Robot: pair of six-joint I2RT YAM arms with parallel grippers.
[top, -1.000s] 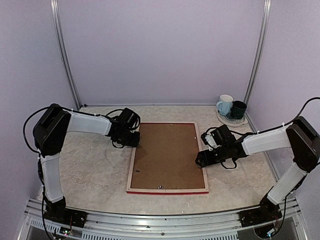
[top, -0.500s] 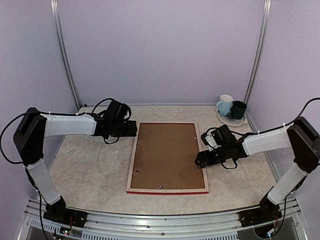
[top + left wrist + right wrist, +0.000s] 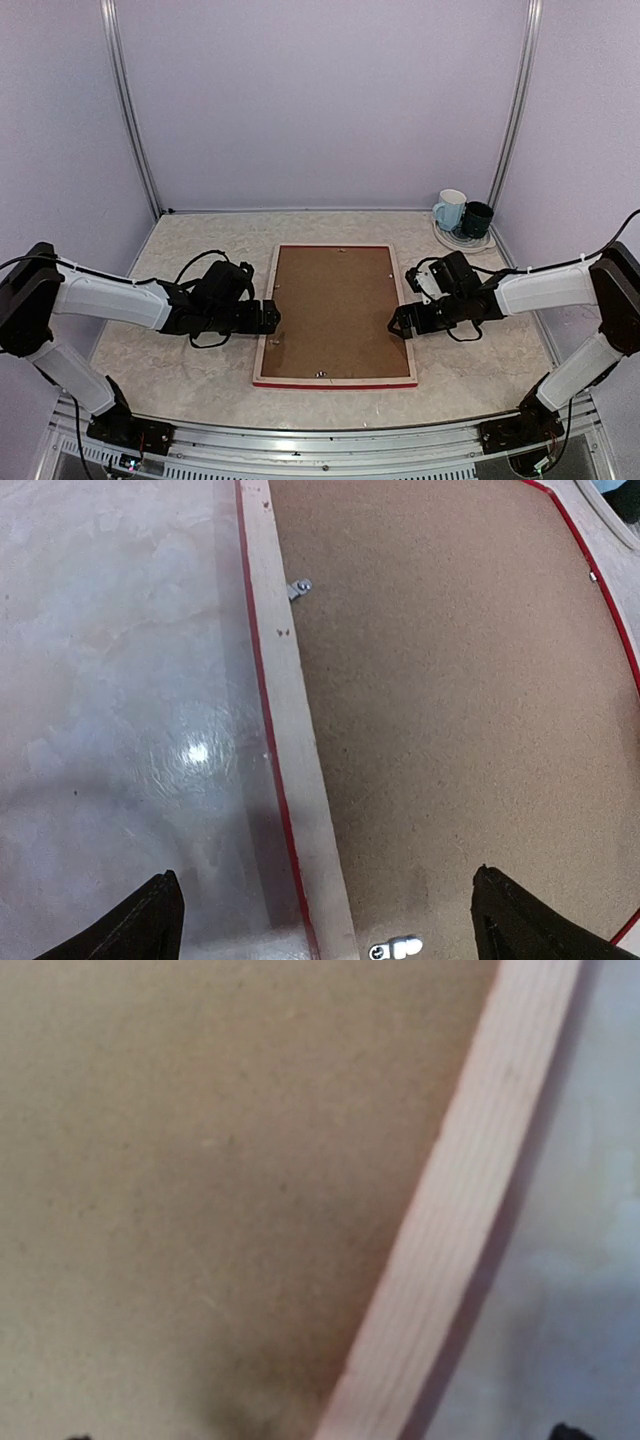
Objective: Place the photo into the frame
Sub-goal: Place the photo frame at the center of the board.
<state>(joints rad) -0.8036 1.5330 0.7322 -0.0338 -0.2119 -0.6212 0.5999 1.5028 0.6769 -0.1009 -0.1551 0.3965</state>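
Brown fibreboard [image 3: 335, 305] fills the back of the frame [image 3: 370, 378], which lies face down in the middle of the marbled tabletop [image 3: 180, 370]. Its pale wood rails face up and a thin red edge shows along its near side. The board covers the whole opening, so the photo cannot be seen in any view.

The left tool [image 3: 268, 318] sits at the frame's left rail, toward the near half. In the left wrist view its two dark fingers [image 3: 150, 925] stand wide apart, one over the tabletop outside the frame and the other over the board, with the rail running up between them. They grip nothing. A small metal clip [image 3: 298, 587] sits on the board just inside the rail farther along, and a second clip [image 3: 395, 946] lies between the fingers at the bottom of that view.

The right tool [image 3: 398, 322] is at the frame's right rail, roughly level with the left one. The right wrist view is very close and blurred. Only two dark specks of its fingertips [image 3: 565, 1430] show, at the bottom corners and far apart, so it is spread open too, with the rail crossing between them and the board to one side. Whether it touches the wood cannot be told.

Beyond the frame's far right corner, well apart from it, a pale mug [image 3: 450, 209] and a dark mug [image 3: 477, 218] stand touching on a small dish [image 3: 470, 240]. Any lettering on them is too small to make out.
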